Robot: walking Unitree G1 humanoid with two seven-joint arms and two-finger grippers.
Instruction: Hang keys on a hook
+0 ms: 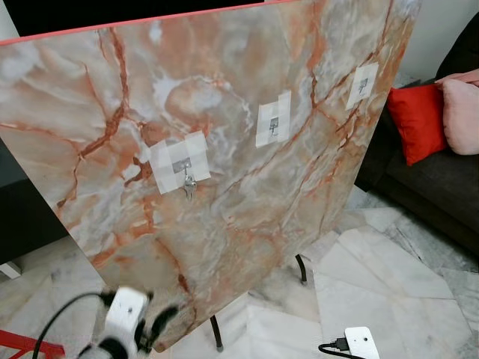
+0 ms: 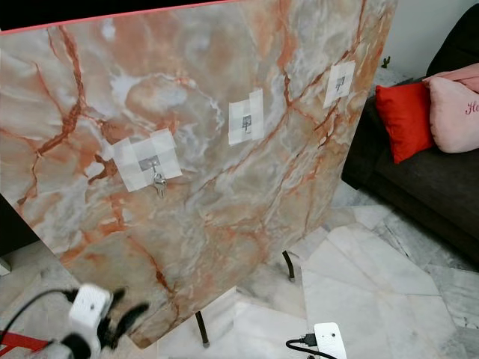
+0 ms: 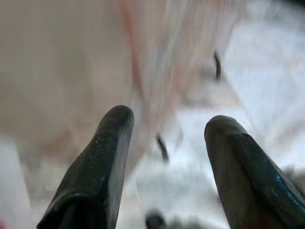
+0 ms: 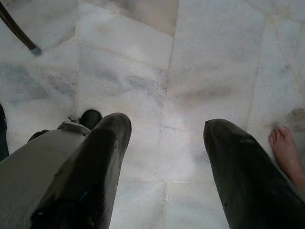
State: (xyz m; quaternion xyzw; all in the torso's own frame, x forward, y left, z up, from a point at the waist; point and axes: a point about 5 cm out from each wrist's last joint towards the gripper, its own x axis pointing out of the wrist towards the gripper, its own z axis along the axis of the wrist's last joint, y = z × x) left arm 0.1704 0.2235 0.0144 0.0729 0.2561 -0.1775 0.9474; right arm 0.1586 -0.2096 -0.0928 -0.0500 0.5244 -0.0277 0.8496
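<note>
Marble-pattern board (image 1: pixel 247 112), orange-veined, stands tilted on thin dark legs (image 1: pixel 301 269) over a pale marble floor (image 1: pixel 389 284). Red strip runs along its top edge.

Dark sofa (image 1: pixel 434 187) to the robot's right, beyond the board's edge. On it: red cushion (image 1: pixel 419 120), pink cushion (image 1: pixel 460 112) just beside it.

Three hooks on the board, each taped on with white tape: left hook (image 1: pixel 182 164), middle hook (image 1: pixel 273 123), right hook (image 1: pixel 362 85). They climb from lower left to upper right.

Keys (image 1: pixel 188 185) hang from the left hook, resting against the board face just below the tape patch. Middle and right hooks carry nothing.

Left gripper (image 1: pixel 153 325) low at the board's bottom left corner, blurred; white wrist housing with a black cable looping off to the left. In the left wrist view its fingers (image 3: pixel 102 157) stand well apart with nothing between them; board and a leg show beyond, blurred.

Right gripper (image 4: pixel 164 167) points down at the floor, fingers spread wide, empty. Bare foot (image 4: pixel 288 152) of a person on the floor near one fingertip. A board leg tip (image 4: pixel 33 47) in that view's corner.

White housing (image 1: pixel 361 342) with black cable on the right gripper's wrist, lower right.
</note>
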